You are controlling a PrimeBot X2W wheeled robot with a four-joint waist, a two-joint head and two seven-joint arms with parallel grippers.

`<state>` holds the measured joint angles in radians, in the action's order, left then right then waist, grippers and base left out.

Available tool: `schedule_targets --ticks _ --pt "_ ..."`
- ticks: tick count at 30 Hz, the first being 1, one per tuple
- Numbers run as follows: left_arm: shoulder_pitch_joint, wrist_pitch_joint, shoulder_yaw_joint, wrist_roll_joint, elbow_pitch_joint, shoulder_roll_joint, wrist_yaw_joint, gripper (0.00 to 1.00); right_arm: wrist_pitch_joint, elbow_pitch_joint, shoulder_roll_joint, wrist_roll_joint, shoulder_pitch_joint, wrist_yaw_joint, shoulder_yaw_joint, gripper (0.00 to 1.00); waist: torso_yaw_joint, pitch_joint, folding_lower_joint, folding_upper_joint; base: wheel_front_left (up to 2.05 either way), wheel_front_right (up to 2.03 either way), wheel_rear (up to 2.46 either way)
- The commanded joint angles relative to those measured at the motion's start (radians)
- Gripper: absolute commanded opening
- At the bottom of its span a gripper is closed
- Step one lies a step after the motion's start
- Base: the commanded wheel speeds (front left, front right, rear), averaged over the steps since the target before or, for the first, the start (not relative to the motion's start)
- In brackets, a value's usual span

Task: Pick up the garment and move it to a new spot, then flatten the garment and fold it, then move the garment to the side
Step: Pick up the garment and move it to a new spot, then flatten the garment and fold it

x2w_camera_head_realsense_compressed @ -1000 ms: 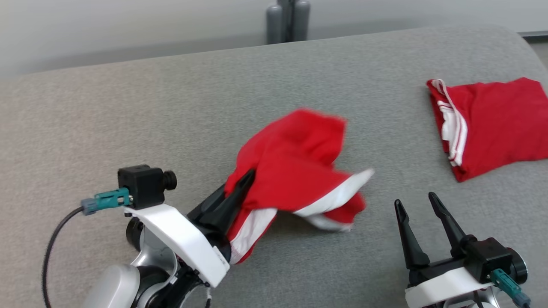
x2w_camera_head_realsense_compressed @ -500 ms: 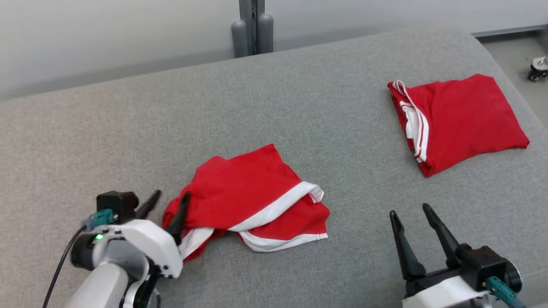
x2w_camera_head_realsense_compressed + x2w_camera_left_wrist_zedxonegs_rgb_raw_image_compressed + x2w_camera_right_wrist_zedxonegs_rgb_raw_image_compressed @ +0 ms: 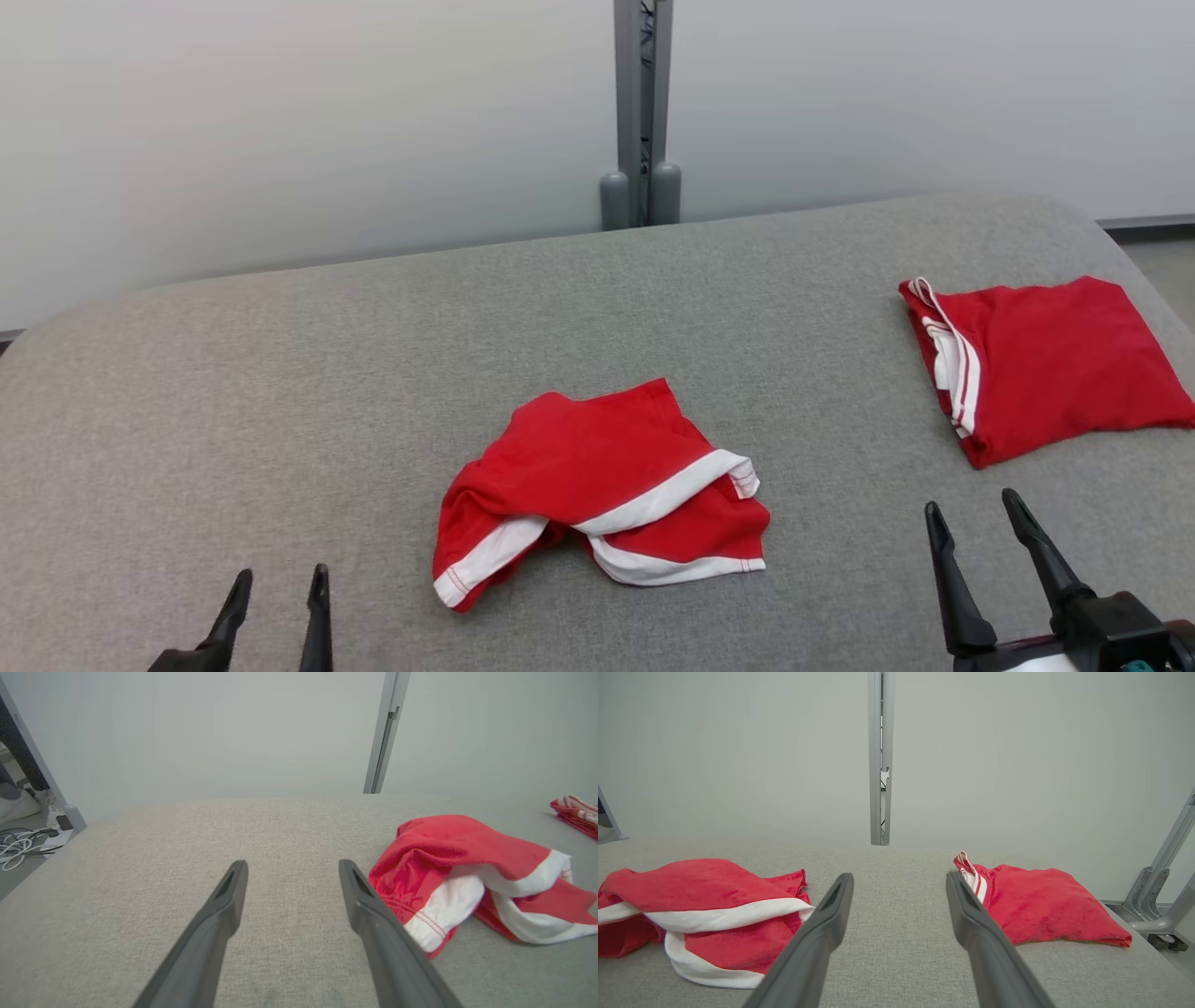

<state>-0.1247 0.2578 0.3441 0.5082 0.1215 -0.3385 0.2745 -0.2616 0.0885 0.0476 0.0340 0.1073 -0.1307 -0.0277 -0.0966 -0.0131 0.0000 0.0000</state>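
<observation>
Test lab — bare panels, metal post, loose cables

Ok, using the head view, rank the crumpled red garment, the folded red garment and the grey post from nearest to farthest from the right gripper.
1. Folded red garment, just beyond the right gripper.
2. Crumpled red garment, off to its left, at the centre.
3. Grey post, far back, centre.

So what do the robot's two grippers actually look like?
Both the left gripper and the right gripper have two long, slim, dark jaws tapering to pointed tips, with a recess on the inner face near each tip. Behind the right one sit a black block and a teal connector.
</observation>
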Motion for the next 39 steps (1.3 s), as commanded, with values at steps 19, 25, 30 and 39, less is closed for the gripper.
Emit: schedule_targets --ticks 19,25,30,39 --pt "-0.173 0.007 -0.292 -0.212 -0.048 0.137 -0.227 1.0 -0.005 0.065 0.005 0.025 0.001 0.0 0.035 1.0 0.079 -0.078 0.0 0.0 0.0 0.0 0.0" --pt "-0.16 0.007 -0.348 -0.25 -0.037 0.186 -0.279 1.0 -0.005 0.069 0.005 0.026 -0.001 0.0 0.029 1.0 0.074 -0.073 0.0 0.0 0.0 0.0 0.0" --pt "-0.147 -0.006 -0.327 -0.195 0.0 0.236 -0.348 1.0 -0.005 0.068 0.006 0.021 -0.014 0.0 0.023 1.0 0.053 -0.051 0.0 0.0 0.0 0.0 0.0" --pt "-0.054 -0.222 -0.159 -0.07 0.083 0.225 -0.402 1.0 -0.005 0.065 0.005 0.035 -0.039 0.0 0.007 1.0 -0.02 0.008 0.0 0.0 0.0 0.0 0.0"
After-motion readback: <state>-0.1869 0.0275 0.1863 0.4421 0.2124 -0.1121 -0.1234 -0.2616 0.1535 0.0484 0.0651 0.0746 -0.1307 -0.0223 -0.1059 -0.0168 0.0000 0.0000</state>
